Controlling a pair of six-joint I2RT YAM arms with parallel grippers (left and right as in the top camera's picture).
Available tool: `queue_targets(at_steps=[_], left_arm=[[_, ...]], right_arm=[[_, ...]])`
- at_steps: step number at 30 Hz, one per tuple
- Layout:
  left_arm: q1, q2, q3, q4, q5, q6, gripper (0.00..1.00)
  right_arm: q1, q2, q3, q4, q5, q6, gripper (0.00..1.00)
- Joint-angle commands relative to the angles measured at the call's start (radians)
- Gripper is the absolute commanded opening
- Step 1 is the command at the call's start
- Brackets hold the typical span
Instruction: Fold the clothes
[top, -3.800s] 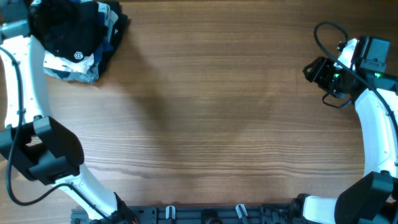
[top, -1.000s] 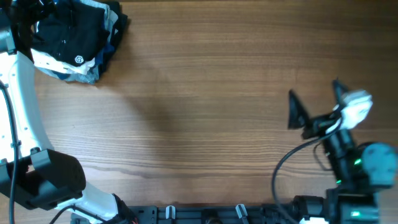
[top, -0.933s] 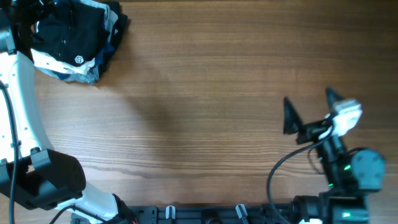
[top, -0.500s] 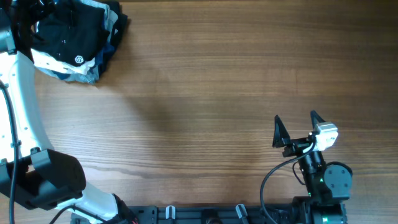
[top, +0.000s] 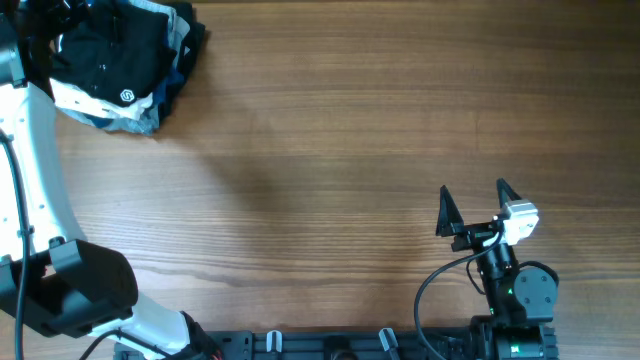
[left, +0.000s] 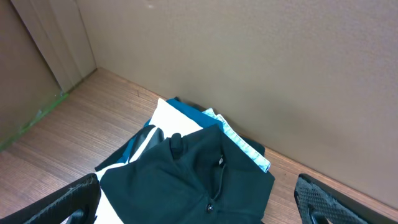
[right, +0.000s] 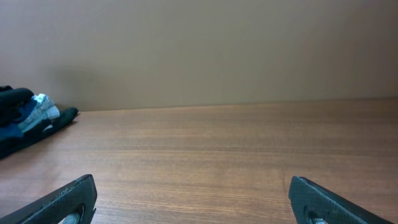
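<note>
The black garment (top: 110, 50) with a small white logo lies on top of a pile at the table's far left corner. In the left wrist view the black garment (left: 186, 180) fills the lower middle. My left gripper (left: 199, 202) hangs open above it, fingers apart on either side, touching nothing I can see. In the overhead view both arms show, and the left gripper itself is hidden at the corner. My right gripper (top: 473, 208) is open and empty near the front right of the table, fingers pointing toward the far edge; its fingertips (right: 193, 199) frame bare wood.
Under the black garment lie white, blue and light blue pieces (left: 239, 140), with a white patterned piece (top: 110, 108) at the pile's front. A wall (left: 249, 62) stands right behind the pile. The pile shows far off in the right wrist view (right: 28, 118).
My right arm has swung from the far right edge back to the front right and folded low, gripper still open. The left arm shifted slightly over the pile earlier, then held still.
</note>
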Motion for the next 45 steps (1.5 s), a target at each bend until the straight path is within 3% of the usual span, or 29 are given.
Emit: queue_targets(at_steps=[1,24,33,38,42,45], left_arm=[[-0.003,0.003,-0.005,0.003,-0.009,0.008,1.00],[-0.016,-0.031,-0.005,0.002,-0.010,0.008,1.00],[-0.187,-0.228,-0.006,-0.076,-0.013,0.009,1.00],[-0.301,-0.339,-0.013,-0.175,-0.099,0.008,1.00],[-0.340,-0.438,-0.126,-0.147,-0.091,0.004,1.00],[-0.324,-0.572,-0.394,0.033,-0.026,-0.015,1.00]], right_arm=[[0.005,-0.015,-0.003,0.003,0.018,0.018,1.00],[0.005,-0.015,-0.003,0.003,0.018,0.018,1.00],[0.005,-0.015,-0.003,0.003,0.018,0.018,1.00],[0.005,-0.015,-0.003,0.002,0.018,0.018,1.00],[0.005,-0.015,-0.003,0.003,0.018,0.018,1.00],[0.005,-0.015,-0.003,0.003,0.018,0.018,1.00]])
